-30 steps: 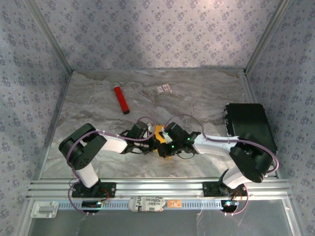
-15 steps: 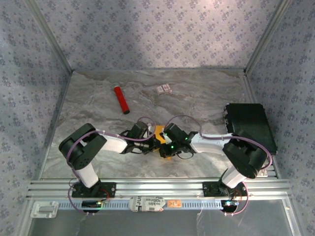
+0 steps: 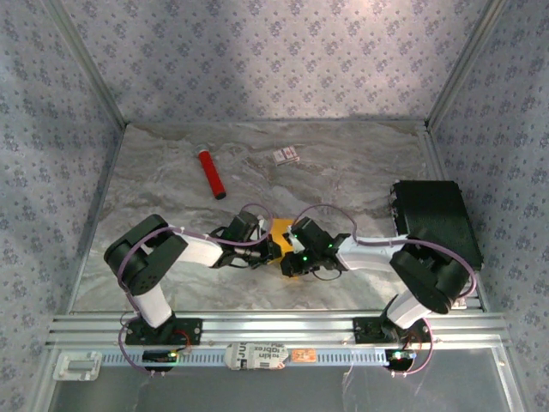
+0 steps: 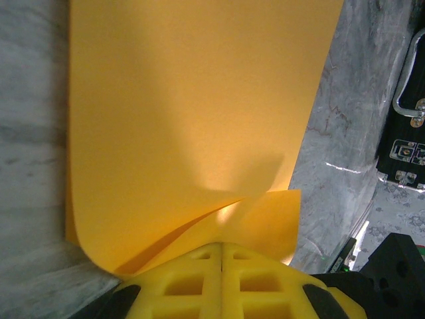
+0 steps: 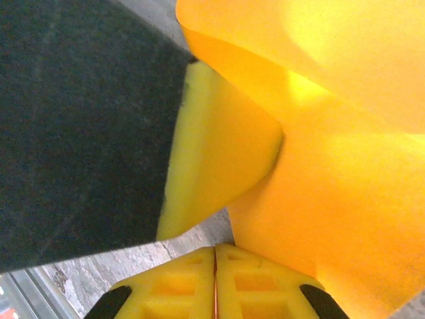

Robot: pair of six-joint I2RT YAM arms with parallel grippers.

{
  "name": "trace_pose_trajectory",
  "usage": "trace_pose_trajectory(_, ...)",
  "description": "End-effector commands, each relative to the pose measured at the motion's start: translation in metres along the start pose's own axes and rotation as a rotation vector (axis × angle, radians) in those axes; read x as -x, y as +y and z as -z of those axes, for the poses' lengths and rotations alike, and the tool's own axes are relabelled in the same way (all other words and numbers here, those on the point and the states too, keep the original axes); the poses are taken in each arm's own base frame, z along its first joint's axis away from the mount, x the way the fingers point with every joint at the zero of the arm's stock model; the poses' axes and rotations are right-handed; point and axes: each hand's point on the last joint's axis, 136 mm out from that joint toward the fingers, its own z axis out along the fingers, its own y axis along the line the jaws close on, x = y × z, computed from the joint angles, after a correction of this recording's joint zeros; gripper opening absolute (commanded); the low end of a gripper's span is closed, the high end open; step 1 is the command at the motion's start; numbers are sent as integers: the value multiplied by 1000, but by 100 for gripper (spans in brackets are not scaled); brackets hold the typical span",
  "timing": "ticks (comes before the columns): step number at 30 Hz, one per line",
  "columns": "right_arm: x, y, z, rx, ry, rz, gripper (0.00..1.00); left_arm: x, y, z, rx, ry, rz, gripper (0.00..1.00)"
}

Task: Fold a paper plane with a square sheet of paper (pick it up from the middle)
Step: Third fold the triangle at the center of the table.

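The square sheet of paper [image 3: 281, 228] is orange-yellow and bent over on itself, held low over the marble table between my two grippers near the front middle. In the left wrist view the paper [image 4: 192, 113] curls up and away from my left gripper [image 4: 221, 247], whose yellow fingers are shut on a doubled edge. My right gripper [image 5: 214, 250] is shut too, with a thin orange edge pinched between its fingers and the paper [image 5: 345, 199] bulging off to the right. From above, the left gripper [image 3: 271, 249] and right gripper [image 3: 290, 256] almost touch. No paper plane shape can be made out.
A red tube [image 3: 211, 174] lies at the back left and a small white card [image 3: 286, 155] at the back middle. A black case [image 3: 436, 219] stands at the right edge, also in the left wrist view as the black case [image 4: 405, 100]. Patterned walls enclose the table [image 3: 360, 180].
The right wrist has shifted slightly to the right and toward the near edge, and its elbow has pulled in. The left arm has hardly moved. Both grippers keep their hold.
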Motion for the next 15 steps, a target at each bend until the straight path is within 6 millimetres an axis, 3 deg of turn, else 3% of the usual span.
trace_pose_trajectory(1,-14,-10,3,-16,31,-42,9,-13,45,-5,153,36,54,0)
trace_pose_trajectory(15,-37,-22,8,17,45,-63,10,-17,63,-4,211,37,86,0)
